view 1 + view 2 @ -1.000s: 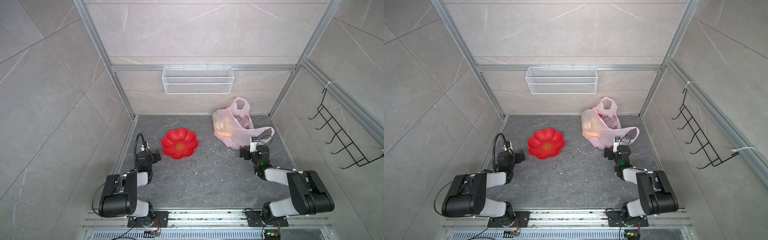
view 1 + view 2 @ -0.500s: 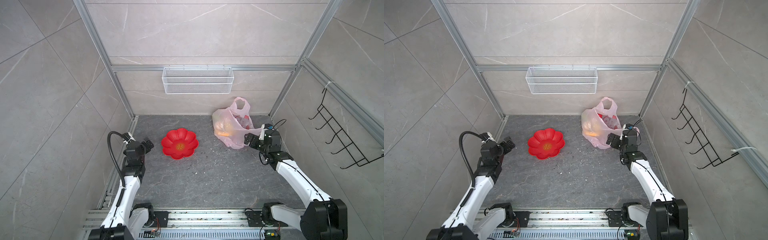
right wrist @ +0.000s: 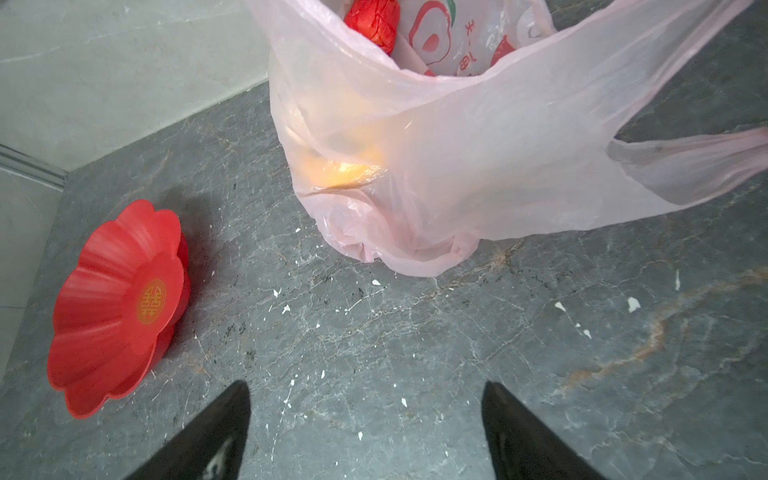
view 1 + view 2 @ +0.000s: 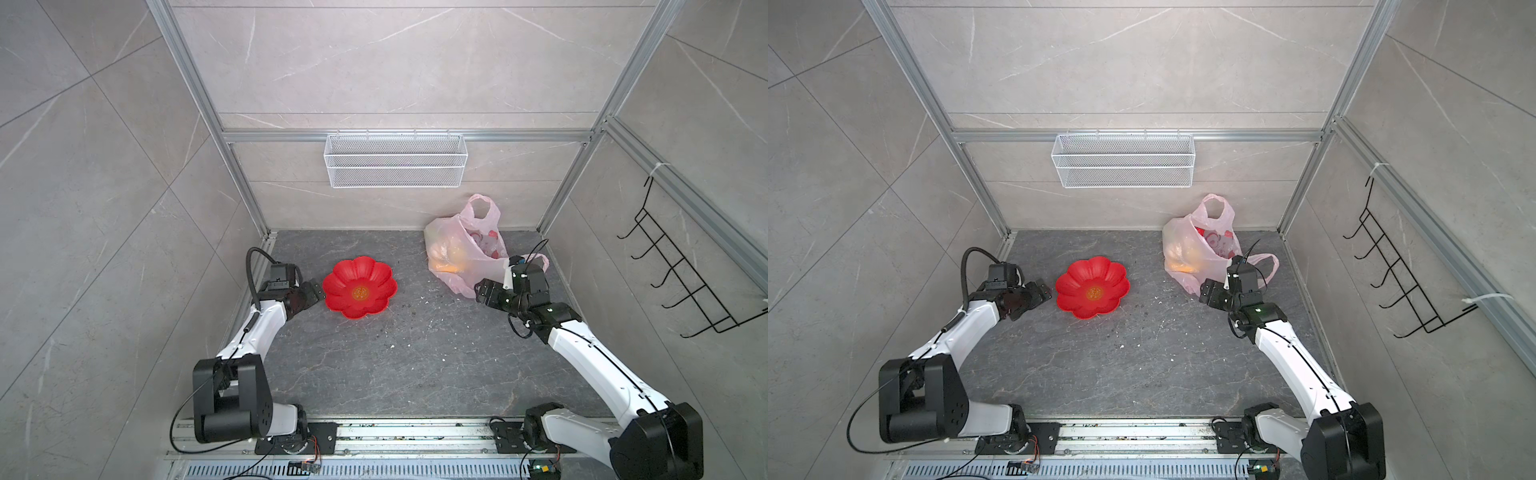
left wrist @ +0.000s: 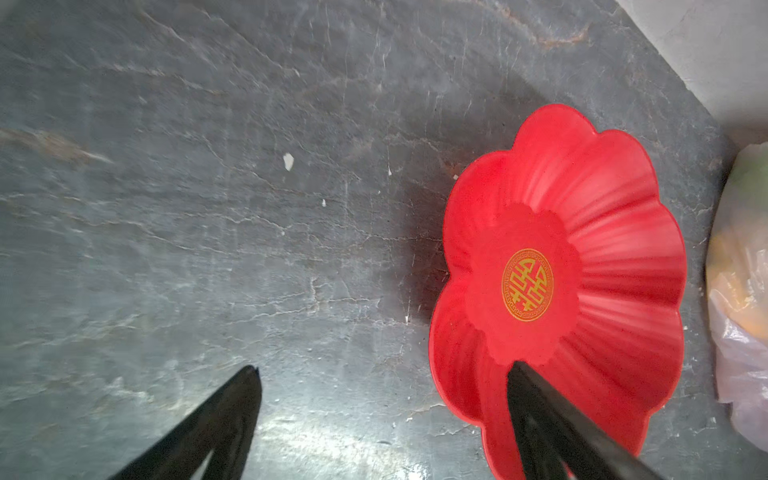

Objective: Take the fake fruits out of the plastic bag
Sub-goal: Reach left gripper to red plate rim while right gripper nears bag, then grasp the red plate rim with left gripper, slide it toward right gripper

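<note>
Grey stone tabletop [image 4: 415, 353], fake fruits [image 3: 345, 166] all bagged.
Plastic bag [image 4: 461, 253] sits at far right corner; right gripper [image 3: 365, 386] near it, jaws apart, empty. Left gripper [image 5: 382, 365] likewise apart, just beside red flower-shaped dish [image 4: 358, 286].

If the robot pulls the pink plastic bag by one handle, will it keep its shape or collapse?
Probably it collapses: the plastic bag is thin, crinkled film, and one handle lies limp. The fruits inside look bulky, so they may shift or roll toward the low side. The smooth film could also slip in a grip.
</note>
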Motion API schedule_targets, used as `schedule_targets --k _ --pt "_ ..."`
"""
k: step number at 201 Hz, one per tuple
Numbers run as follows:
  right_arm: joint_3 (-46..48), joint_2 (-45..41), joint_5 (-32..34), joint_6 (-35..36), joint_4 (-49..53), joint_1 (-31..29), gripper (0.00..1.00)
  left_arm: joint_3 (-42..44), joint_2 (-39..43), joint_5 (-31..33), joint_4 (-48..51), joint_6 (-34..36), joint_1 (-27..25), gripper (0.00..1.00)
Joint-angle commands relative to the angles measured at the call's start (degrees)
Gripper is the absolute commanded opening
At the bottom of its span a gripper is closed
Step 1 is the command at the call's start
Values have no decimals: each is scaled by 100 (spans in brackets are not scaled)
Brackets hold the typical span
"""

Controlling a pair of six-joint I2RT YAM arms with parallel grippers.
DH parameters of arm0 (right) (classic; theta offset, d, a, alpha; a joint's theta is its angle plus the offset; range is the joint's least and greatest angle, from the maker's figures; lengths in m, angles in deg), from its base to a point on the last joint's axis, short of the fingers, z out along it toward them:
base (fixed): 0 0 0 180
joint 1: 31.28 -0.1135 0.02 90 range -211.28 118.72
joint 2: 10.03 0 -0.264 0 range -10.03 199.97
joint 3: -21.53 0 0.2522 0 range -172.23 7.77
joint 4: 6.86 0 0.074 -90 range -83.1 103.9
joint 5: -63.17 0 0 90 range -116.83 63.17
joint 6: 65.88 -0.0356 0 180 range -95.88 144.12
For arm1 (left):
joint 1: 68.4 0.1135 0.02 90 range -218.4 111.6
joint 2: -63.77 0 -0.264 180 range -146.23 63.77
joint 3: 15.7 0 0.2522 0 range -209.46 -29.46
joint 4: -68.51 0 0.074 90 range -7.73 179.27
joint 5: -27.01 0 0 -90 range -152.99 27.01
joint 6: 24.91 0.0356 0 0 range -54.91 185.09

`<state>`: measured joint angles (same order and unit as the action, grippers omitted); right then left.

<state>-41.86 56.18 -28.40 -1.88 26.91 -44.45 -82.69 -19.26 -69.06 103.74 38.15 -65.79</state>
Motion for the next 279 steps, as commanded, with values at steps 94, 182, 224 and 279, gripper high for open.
schedule_targets --k 94,182,224,279 --pt "-169 282 -287 -76 -58 -165 78 -496 -1213 -677 -675 290 -595 45" --pt "-240 483 -362 -89 -85 -306 74 -650 -1820 -882 -963 268 -674 11" --pt "-228 602 -402 -190 -136 -425 63 -463 -1617 -993 -933 303 -1108 0" --pt "-209 700 -443 -358 7 -592 59 -300 -1472 -912 -902 -144 -2676 0"
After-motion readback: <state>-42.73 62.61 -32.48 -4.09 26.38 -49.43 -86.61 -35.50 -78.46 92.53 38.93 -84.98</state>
